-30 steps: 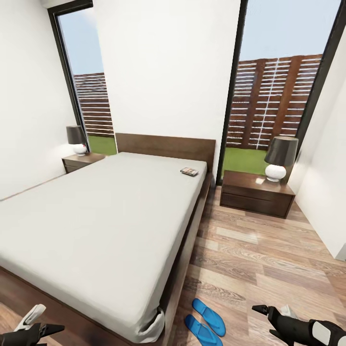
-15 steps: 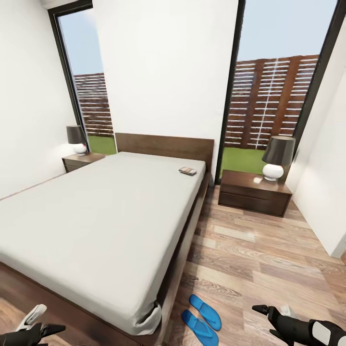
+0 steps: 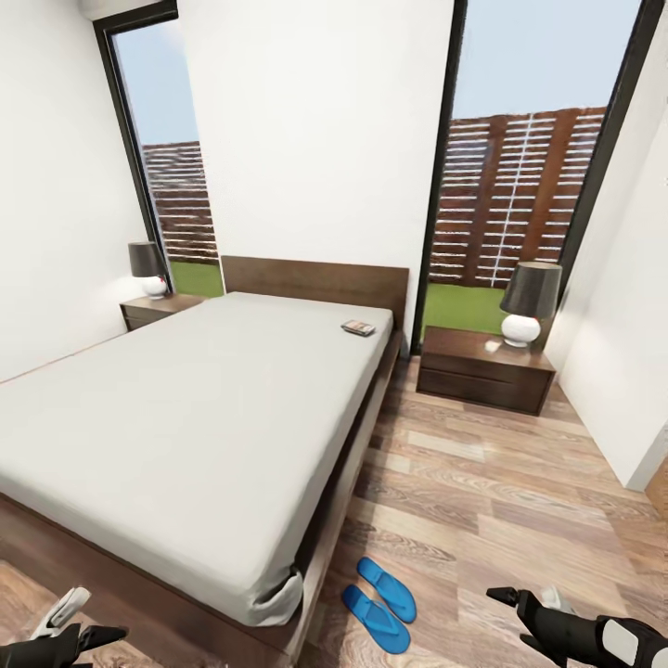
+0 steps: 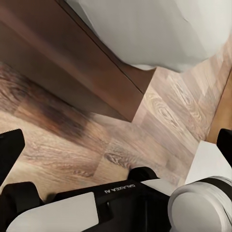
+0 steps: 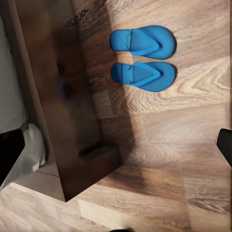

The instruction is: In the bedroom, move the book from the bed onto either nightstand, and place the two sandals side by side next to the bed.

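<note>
White-walled bedroom, wood-plank floor (image 3: pixel 520 482); grey-mattressed dark-framed bed (image 3: pixel 186 408) at 10 o'clock, 2 blue sandals (image 3: pixel 378 603) at 6. Left gripper (image 3: pixel 93 638) and right gripper (image 3: pixel 510 605) hang low, both parted, empty.

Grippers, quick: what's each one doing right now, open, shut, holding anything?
Left gripper: open, holding nothing, low by the foot of the bed.
Right gripper: open, holding nothing, over the floor right of the sandals.
</note>
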Tool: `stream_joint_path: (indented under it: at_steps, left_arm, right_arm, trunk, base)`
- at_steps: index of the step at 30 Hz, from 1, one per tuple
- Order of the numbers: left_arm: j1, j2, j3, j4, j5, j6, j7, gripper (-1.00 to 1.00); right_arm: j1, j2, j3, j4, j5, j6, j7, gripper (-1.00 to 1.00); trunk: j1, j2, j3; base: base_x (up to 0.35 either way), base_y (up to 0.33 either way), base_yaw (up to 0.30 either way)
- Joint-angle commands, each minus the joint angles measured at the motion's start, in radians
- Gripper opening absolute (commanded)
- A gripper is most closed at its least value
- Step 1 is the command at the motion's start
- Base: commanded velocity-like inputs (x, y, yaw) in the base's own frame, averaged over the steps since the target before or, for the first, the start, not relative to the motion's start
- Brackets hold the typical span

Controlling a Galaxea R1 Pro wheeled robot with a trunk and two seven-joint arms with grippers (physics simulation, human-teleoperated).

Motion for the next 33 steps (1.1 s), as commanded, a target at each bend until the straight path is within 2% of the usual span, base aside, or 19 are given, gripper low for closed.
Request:
stream_joint_path:
  at_steps: [1,17,29,33]
  left_arm:
    - [-0.001,-0.001,0.008,-0.001,-0.011,0.009,-0.007,1.00]
    - [-0.001,-0.001,0.007,-0.001,-0.010,0.009,-0.007,1.00]
    - [-0.001,-0.002,0.007,-0.001,-0.006,0.008,-0.008,1.00]
    - [-0.001,-0.010,0.008,-0.001,-0.006,0.010,-0.008,1.00]
  right_arm:
    - [-0.001,0.000,-0.007,0.003,-0.001,0.005,0.002,1.00]
    - [-0.001,0.000,-0.010,0.002,-0.002,0.007,0.004,1.00]
    - [-0.001,0.000,-0.012,0.002,-0.003,0.007,0.007,1.00]
    - [-0.001,-0.001,-0.012,0.002,-0.003,0.007,0.007,1.00]
  trunk:
    - [0.000,-0.001,-0.001]
    - [0.000,-0.001,-0.001]
    - [0.000,-0.001,-0.001]
    - [0.000,-0.001,-0.001]
  base:
    - [-0.106,-0.050,0.000]
    - [-0.107,-0.012,-0.011]
    - [-0.070,0.000,-0.200]
    - [-0.013,0.000,-0.243]
